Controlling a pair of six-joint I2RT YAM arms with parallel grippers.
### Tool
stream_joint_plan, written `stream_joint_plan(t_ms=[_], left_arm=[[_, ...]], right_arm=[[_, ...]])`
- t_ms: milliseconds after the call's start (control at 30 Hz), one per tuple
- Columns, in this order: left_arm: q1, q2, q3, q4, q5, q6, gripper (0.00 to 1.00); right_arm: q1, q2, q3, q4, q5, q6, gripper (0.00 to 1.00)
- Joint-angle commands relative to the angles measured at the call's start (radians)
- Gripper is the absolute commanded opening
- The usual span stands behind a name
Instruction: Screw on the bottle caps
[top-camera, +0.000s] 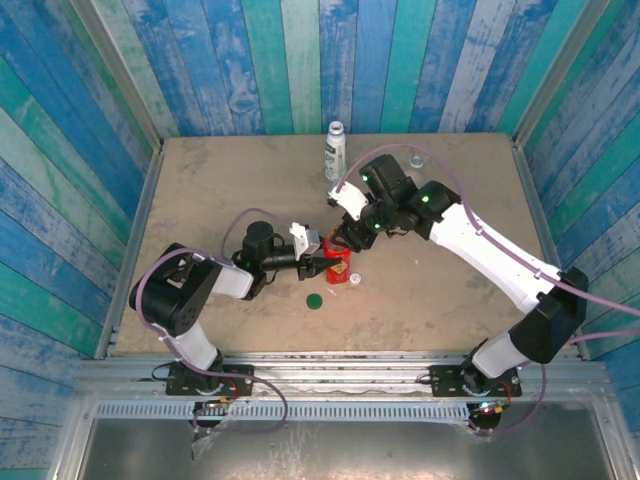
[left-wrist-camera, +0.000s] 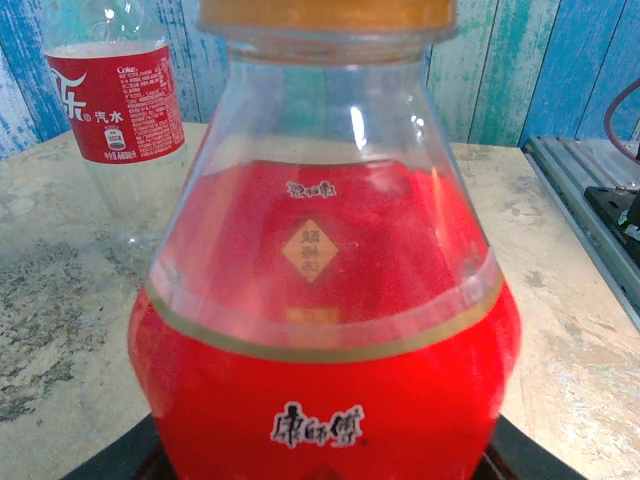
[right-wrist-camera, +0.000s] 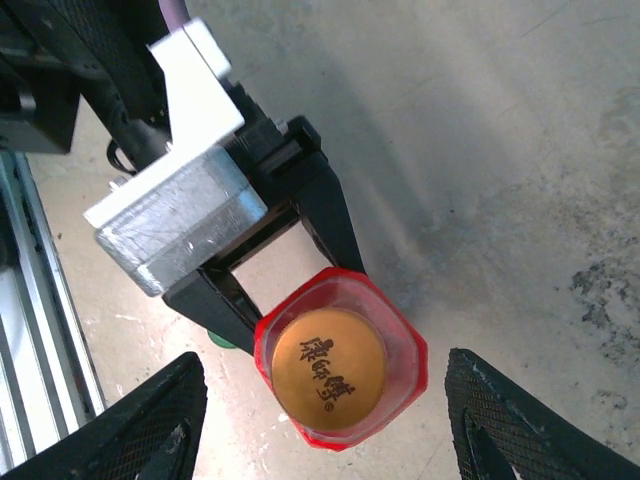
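Centre frame, an orange cap sits on the red bottle. The left gripper pinches the bottle's body, and the right gripper hangs above with fingers spread wide, clear of the cap. How tight the cap is cannot be told. A green cap and a white cap lie loose on the table just below. The white-labelled bottle at upper centre and the clear bottle look yet to be capped.
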Motion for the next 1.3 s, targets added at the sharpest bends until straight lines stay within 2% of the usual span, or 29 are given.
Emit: stream_joint_plan(t_ms=[0, 133, 233, 367, 800, 1067, 1267], left_arm=[[-0.009, 0.007, -0.002, -0.083, 0.027, -0.003, 0.49], [-0.009, 0.005, -0.004, -0.084, 0.026, -0.001, 0.49], [-0.008, 0.003, -0.003, -0.084, 0.026, -0.001, 0.49], [-0.009, 0.003, -0.004, -0.084, 0.026, 0.0, 0.49], [-0.008, 0.007, -0.003, -0.086, 0.027, -0.001, 0.49], [-0.008, 0.009, -0.003, -0.086, 0.027, -0.001, 0.49], [-0.009, 0.011, -0.001, -0.086, 0.027, -0.002, 0.49]], right_arm=[[-0.013, -0.036, -0.007, 0.037, -0.019, 0.06, 0.64], [-0.04, -0.03, -0.007, 0.05, -0.032, 0.114, 0.55], [-0.05, -0.019, -0.01, 0.049, -0.029, 0.121, 0.46], [-0.054, -0.001, -0.01, 0.041, -0.03, 0.121, 0.39], [-0.057, 0.047, -0.002, 0.001, -0.026, 0.114, 0.32], [-0.058, 0.041, -0.03, -0.029, -0.056, 0.112, 0.3], [-0.058, 0.041, -0.042, -0.037, -0.105, 0.203, 0.23]])
